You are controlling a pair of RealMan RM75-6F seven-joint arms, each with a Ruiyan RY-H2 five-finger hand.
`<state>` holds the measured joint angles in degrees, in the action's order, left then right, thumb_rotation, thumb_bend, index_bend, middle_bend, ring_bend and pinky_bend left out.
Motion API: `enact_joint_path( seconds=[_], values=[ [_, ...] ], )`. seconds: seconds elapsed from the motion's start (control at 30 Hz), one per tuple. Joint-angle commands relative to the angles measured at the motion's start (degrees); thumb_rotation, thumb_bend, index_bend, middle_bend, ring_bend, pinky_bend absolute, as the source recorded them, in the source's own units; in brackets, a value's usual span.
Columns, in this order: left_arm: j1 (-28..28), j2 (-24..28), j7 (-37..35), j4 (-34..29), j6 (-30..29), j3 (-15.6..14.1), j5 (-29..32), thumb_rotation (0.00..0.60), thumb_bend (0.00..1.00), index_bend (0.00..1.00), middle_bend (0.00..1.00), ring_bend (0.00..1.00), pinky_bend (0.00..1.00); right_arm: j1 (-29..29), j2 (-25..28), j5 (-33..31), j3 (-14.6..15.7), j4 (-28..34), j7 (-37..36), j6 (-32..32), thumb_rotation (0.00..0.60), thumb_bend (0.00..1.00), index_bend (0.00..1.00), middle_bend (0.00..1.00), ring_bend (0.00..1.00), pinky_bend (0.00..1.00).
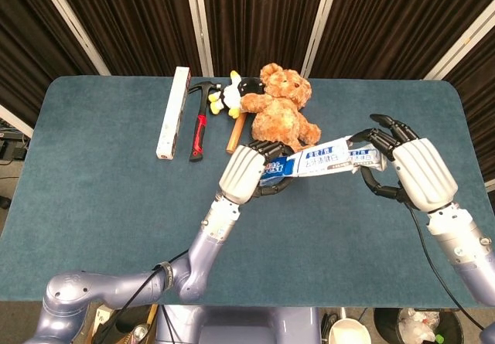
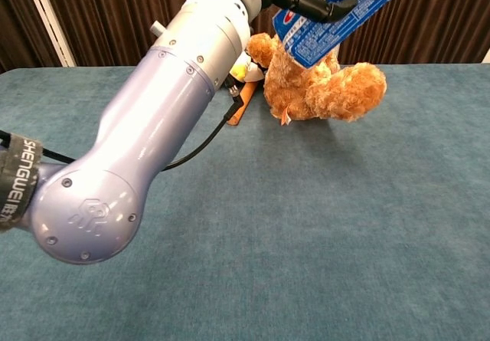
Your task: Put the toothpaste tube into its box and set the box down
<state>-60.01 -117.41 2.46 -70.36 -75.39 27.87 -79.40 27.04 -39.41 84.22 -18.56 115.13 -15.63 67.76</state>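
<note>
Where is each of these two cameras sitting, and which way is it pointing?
Head view: high above the near edge, looking down on the whole table; both arms show, left hand and right hand at either end of the toothpaste box.
Chest view: low at the near edge, looking level across; the left arm fills the left side.
Shared: the box, the teddy bear, the left arm.

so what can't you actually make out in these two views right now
- Toothpaste tube: unseen in both views; whether it sits inside the box cannot be told.
- Right hand: outside the chest view.
- Left hand: its fingers cut off by the chest view's top edge.
- Hammer: hidden by the left arm in chest view.
</note>
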Motion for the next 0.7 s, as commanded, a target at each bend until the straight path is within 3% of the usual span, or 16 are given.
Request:
enact_joint_path(
  seconds=[0.03, 0.13, 0.43, 0.7],
  values=[
    [0.01, -0.26, -0.71, 0.5, -0.76, 0.1, -0.31, 0.6, 0.44, 0.46, 0.53, 0.48, 0.52, -0.07, 0.19, -0.43, 0.2, -0.43, -0.52, -0.33, 0.6, 0.51, 0.06, 0.26, 0.06, 0.14],
    [0.19, -0.51, -1.71, 0.71, -1.37, 0.31, -0.2, 0.6, 0.44, 0.46, 0.53, 0.48, 0.52, -0.19, -0.28, -0.99, 0.1, -1.45, -0.88, 0.32, 0.6, 0.51, 0.0, 0.24, 0.04, 0.14],
    [1.03, -0.94, -3.9, 1.07, -2.91, -0.36, -0.59, 0.6, 0.44, 0.46, 0.53, 0.48, 0.52, -0.67, -2.22, -2.91, -0.59, -3.81, 0.67, 3.37, 0.6, 0.51, 0.0, 0.24, 0.04, 0.14],
    [2.84, -1.15, -10.12, -0.53, -8.39, 0.07, -2.89, 0.6, 0.44, 0.45, 0.52, 0.47, 0.52, -1.12, -4.02, -8.14, -1.83, -6.69, 1.54, 5.22, 0.6, 0.51, 0.0, 0.24, 0.04, 0.14]
  ],
)
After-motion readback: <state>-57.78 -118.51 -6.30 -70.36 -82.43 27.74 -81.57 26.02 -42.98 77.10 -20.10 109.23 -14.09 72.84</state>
